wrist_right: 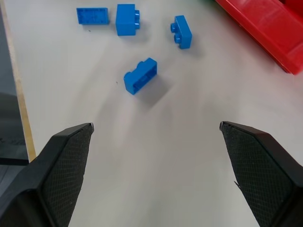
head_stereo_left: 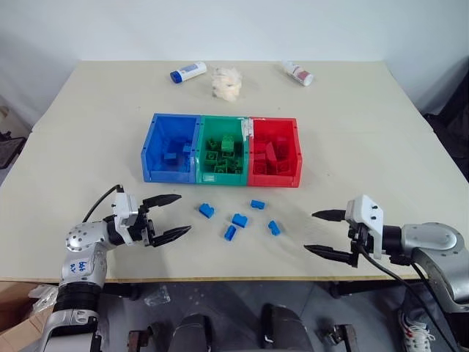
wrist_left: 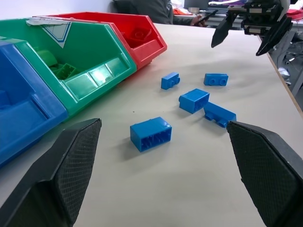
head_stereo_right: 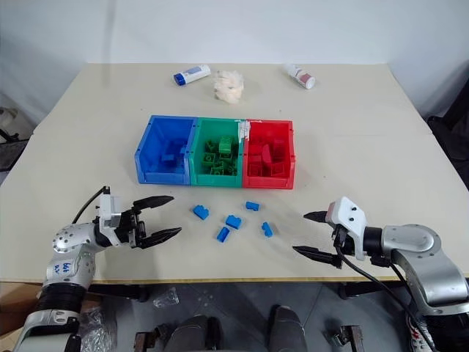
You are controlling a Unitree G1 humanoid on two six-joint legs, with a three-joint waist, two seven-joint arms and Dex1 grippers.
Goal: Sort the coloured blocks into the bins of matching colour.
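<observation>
Only a white label [wrist_left: 47,21] marks the green bin [wrist_left: 85,61].

Beige table [head_stereo_left: 381,147]: joined bins [head_stereo_left: 222,149], five loose blue bricks [head_stereo_left: 239,219], two bottles [head_stereo_left: 188,72], white wad [head_stereo_left: 226,83].

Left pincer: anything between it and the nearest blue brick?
Nothing visible. The left pincer is open, and only bare table lies between it and the nearest blue brick, which sits apart from the other bricks.
</observation>
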